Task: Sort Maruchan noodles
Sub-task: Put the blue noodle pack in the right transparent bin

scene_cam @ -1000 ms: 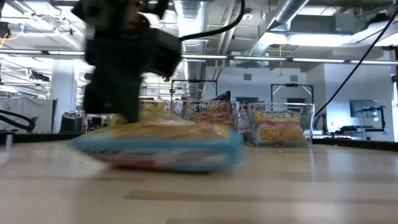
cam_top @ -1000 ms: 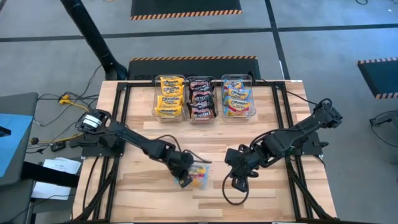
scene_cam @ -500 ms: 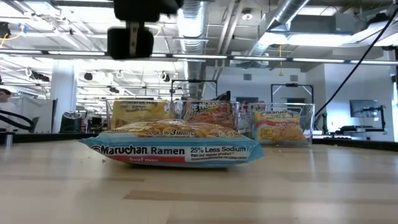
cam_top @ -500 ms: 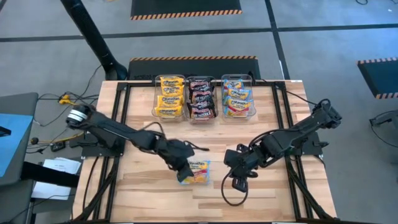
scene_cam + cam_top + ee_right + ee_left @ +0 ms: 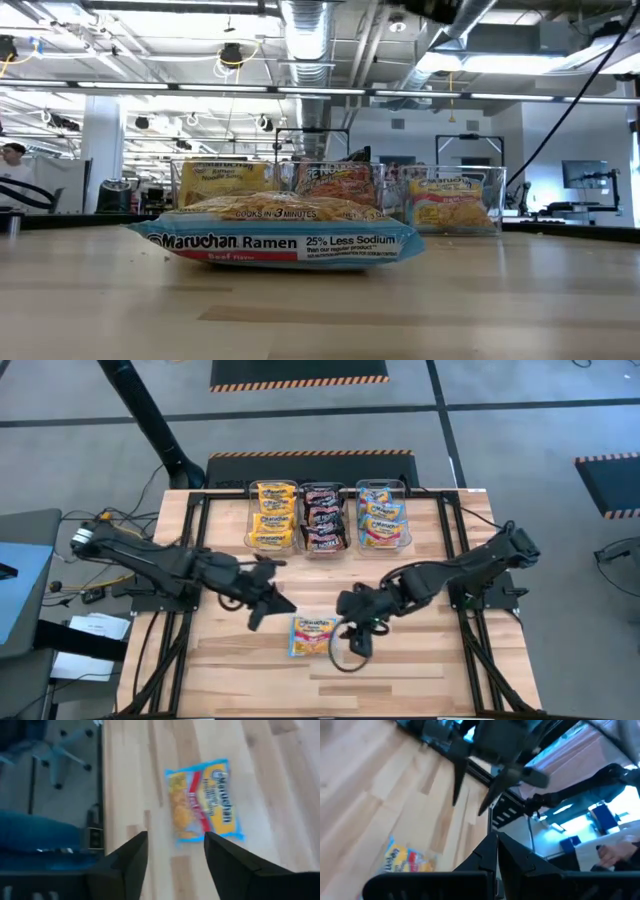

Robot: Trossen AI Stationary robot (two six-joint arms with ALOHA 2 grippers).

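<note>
A light blue Maruchan ramen packet (image 5: 313, 635) lies flat on the wooden table (image 5: 420, 670). The right gripper (image 5: 347, 622) hovers just beside it, fingers spread and empty. The left gripper (image 5: 268, 598) hangs nearby, pinched closed on nothing.

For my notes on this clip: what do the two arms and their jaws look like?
Both arms are dark, slender and jointed, with black cables looping beside them. The left arm has a pale cuff at its outer end. The left gripper ends in dark, tapering jaws; the right gripper has broad, black wedge-shaped ones.

ramen packet (image 5: 275, 243) reading "Maruchan Ramen", "25% Less Sodium"
</note>
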